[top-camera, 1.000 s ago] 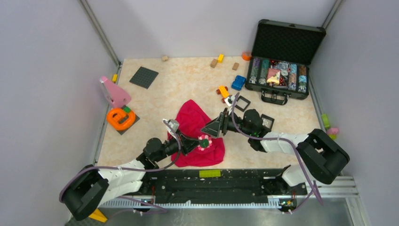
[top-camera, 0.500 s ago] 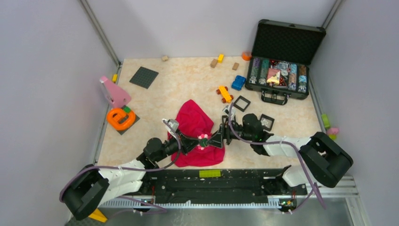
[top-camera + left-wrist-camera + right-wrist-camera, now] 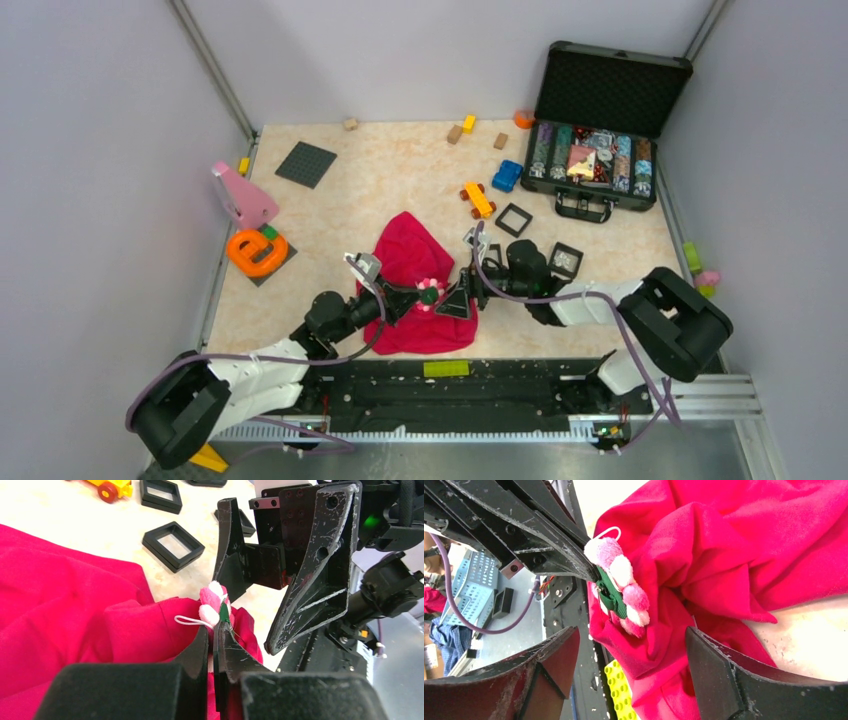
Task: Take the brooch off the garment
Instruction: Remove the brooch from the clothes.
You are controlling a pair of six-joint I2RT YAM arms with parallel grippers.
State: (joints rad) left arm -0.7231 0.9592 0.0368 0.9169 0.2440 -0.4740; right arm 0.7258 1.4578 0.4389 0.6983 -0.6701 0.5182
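- The brooch (image 3: pixel 621 587) is a small plush flower with pink and white puffs on a green back. I judge it light, soft, squashy and unlikely to break. It sits on a raised fold of the garment (image 3: pixel 410 260), near the middle of the desk's (image 3: pixel 380 170) near edge.
- The best hold is probably across the puffed rim from both sides, not by the thin white loop (image 3: pixel 606 532) beside it. The fastening is a metal pin on the green back, so a hard tug may snag the cloth.
- The garment is limp red fabric and would likely follow any pull unless held back.
- The left pincer (image 3: pixel 217 630) is closed tight on that fold, right at the brooch's green back. I cannot tell whether it also nips the back. The left arm (image 3: pixel 300 340) reaches in low from the left.
- The right pincer (image 3: pixel 452 298) is wide open and holds nothing. Its jaws stand either side of the brooch without touching it. The right arm (image 3: pixel 590 300) lies low, stretched in from the right, facing the other.
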